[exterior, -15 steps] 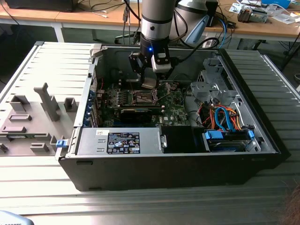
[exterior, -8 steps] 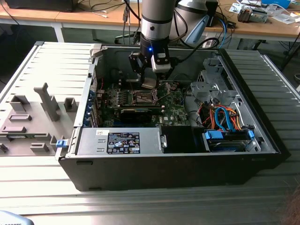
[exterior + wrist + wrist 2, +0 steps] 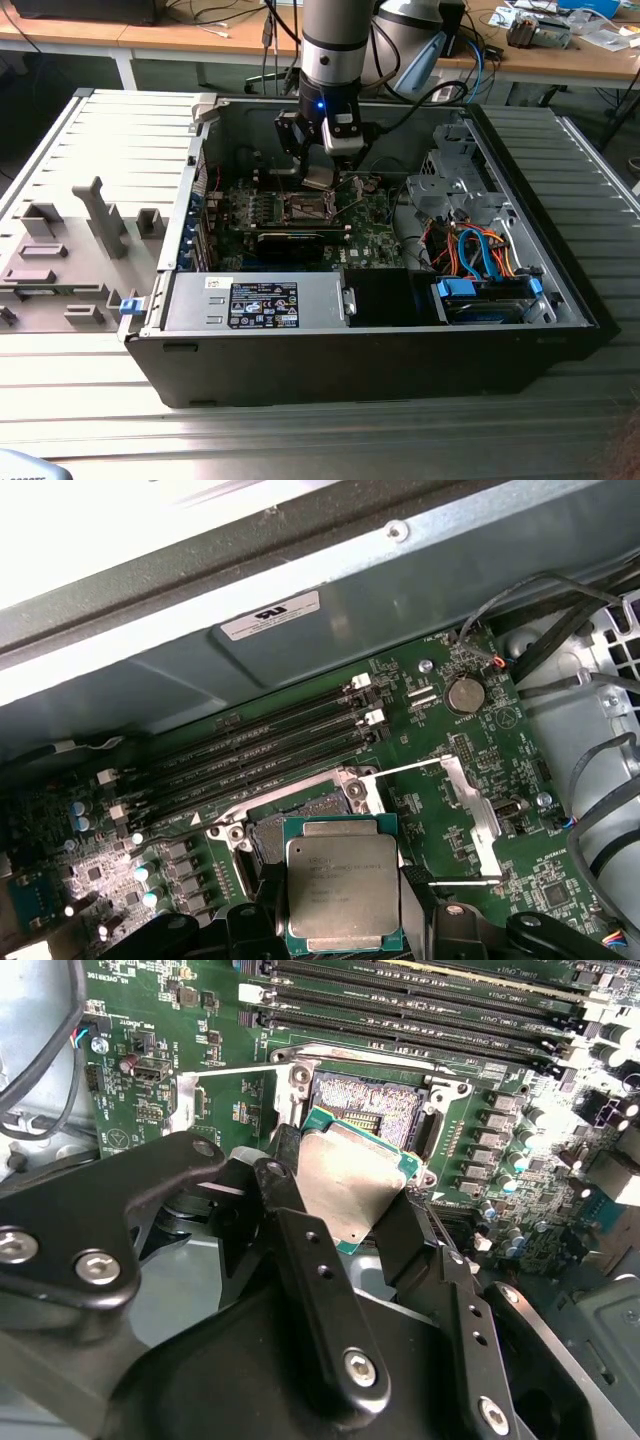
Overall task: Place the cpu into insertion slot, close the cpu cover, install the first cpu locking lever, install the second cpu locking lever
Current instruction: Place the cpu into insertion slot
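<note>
Holding the cpu [image 3: 342,880] tight between its fingers, your gripper [image 3: 340,1200] hovers just over the open insertion slot [image 3: 372,1102] on the green board [image 3: 150,1020].

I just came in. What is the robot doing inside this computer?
The arm's gripper is shut on the cpu and holds it at a tilt right by the open insertion slot on the green motherboard, inside the opened computer case. The cpu is not yet seated in the slot.

The arm [image 3: 335,45] reaches straight down, its gripper [image 3: 320,176] (black fingers [image 3: 300,1245]) clamped on the cpu [image 3: 342,885].
</note>
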You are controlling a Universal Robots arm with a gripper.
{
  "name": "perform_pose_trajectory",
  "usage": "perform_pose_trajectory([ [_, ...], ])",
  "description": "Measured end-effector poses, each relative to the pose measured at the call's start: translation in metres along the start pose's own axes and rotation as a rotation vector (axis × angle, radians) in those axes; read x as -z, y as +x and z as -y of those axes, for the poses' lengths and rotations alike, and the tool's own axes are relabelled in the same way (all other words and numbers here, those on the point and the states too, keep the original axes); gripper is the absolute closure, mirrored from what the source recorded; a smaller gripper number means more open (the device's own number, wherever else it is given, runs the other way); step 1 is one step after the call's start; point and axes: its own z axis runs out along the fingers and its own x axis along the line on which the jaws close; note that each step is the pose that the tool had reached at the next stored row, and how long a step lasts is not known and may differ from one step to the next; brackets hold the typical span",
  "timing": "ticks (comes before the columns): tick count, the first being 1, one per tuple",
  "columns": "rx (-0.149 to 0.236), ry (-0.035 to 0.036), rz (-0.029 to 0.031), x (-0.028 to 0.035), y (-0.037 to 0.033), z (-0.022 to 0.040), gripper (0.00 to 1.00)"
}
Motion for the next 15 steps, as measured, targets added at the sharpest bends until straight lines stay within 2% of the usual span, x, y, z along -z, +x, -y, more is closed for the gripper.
perform_pose_trajectory([
  [15, -0.010, 0.0000, 0.0005, -0.0004, 0.0000, 0.0000, 0.45],
])
